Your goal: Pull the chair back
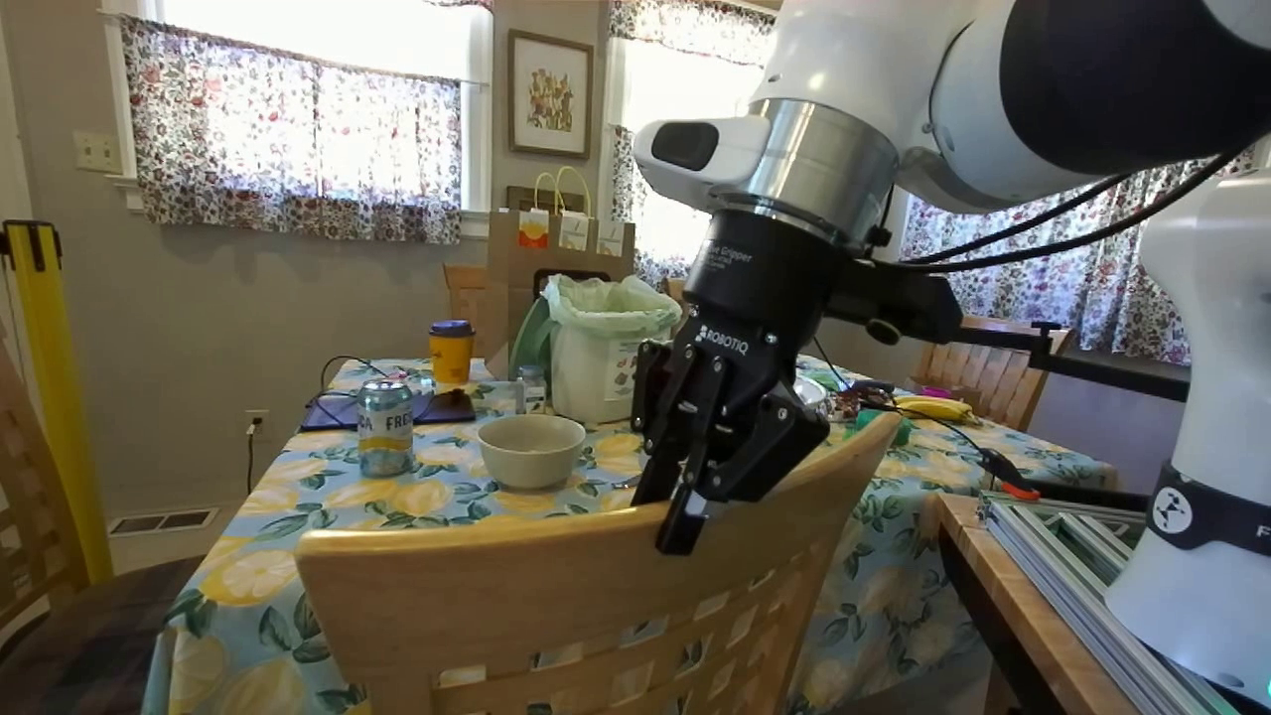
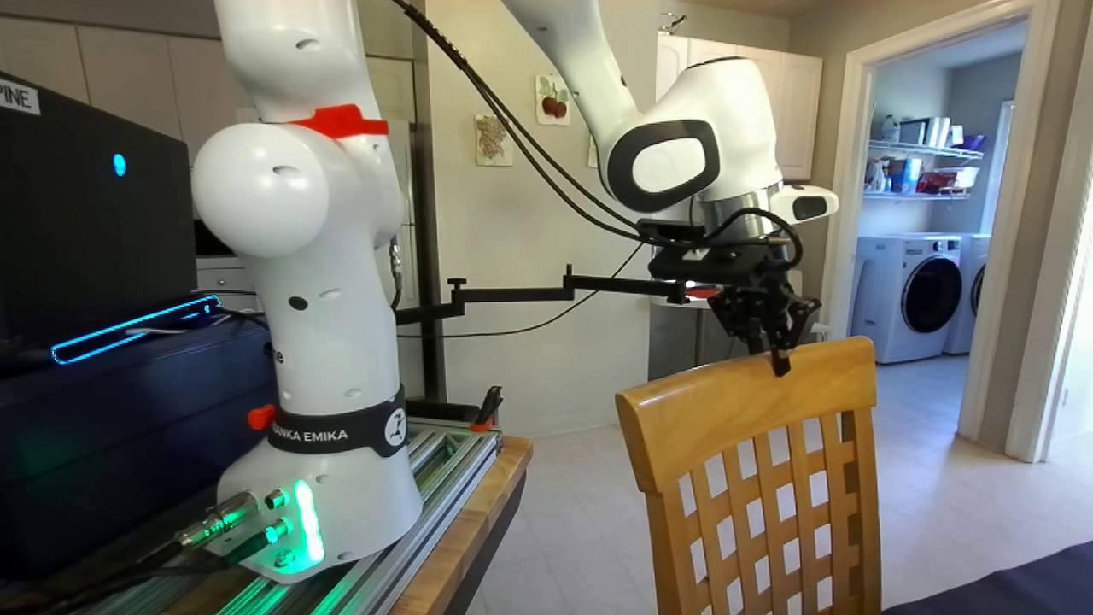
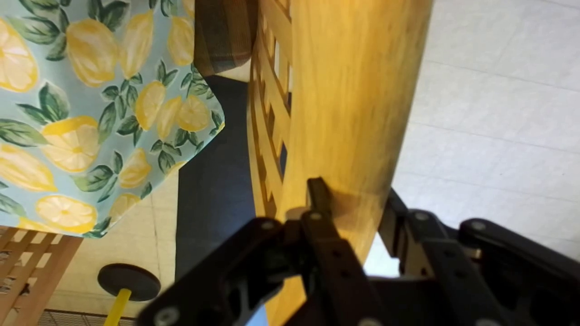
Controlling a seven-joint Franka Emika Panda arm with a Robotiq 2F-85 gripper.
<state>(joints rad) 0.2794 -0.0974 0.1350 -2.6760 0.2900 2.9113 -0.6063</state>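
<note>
The chair, light tan wood with a curved top rail and a square-lattice back, stands close to the table in the first exterior view (image 1: 477,586) (image 2: 683,418). In the wrist view its rail (image 3: 353,113) runs from top to bottom between the fingers. My gripper (image 1: 667,508) reaches down over the rail's upper edge, one finger on each face, and is shut on it. An exterior view from another side also has the gripper (image 2: 768,352) on the rail, the near fingertip lying against the wood. The chair's seat and legs are mostly hidden or outside the views.
A table with a lemon-print cloth (image 1: 248,576) stands behind the rail, bearing a bowl (image 1: 531,452), a can (image 1: 385,427) and a bin (image 1: 606,357). The robot's wooden bench (image 1: 1033,616) is beside the chair. A yellow post (image 1: 60,397) stands at the far left. Pale floor (image 2: 555,547) surrounds the chair.
</note>
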